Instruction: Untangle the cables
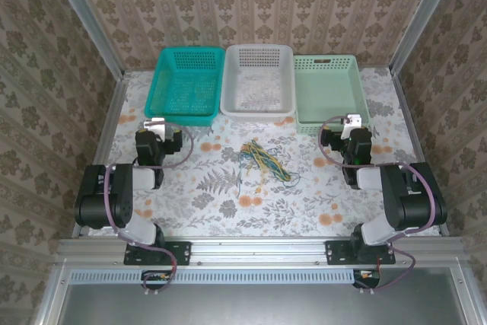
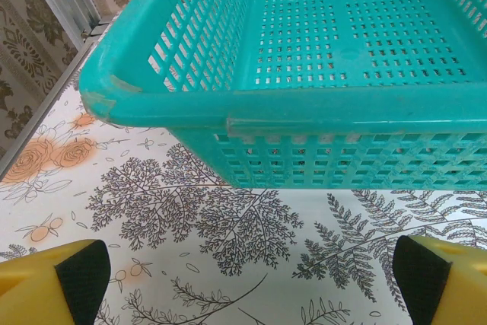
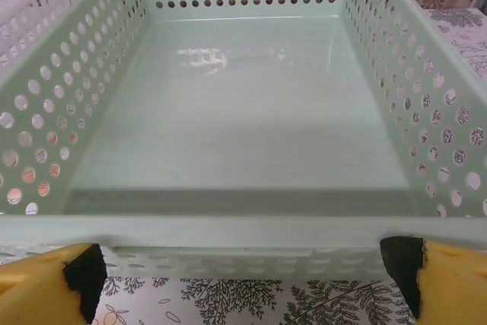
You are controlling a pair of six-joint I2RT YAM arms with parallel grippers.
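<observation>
Both arms are up near the baskets, and the cables (image 1: 262, 161) sit loose on the flowered counter (image 1: 213, 188), a small heap of yellow, green and dark blue strands crossing over one another. From the left end effector (image 1: 155, 122) the heap lies off to its right and back toward the arm bases. From the right end effector (image 1: 351, 121) it lies off to its left and likewise back toward the bases, so the tangle rests between the two, well apart from each. On the left wrist view, the left end effector (image 2: 251, 287) is spread wide, its black pads (image 2: 80, 275) out at the bottom corners with only printed counter between them. Straight ahead of it, very near, stands the front wall of the teal basket (image 2: 319, 119). On the right wrist view, the right end effector (image 3: 243, 275) is just as wide apart, gripping nothing, and right in front of it runs the near rim of the pale green basket (image 3: 243, 230). From above, the white basket (image 1: 257, 81) stands between the teal and the pale green ones, ahead of the gap between the two end effectors and beyond the cables, with the three rims side by side in a row
</observation>
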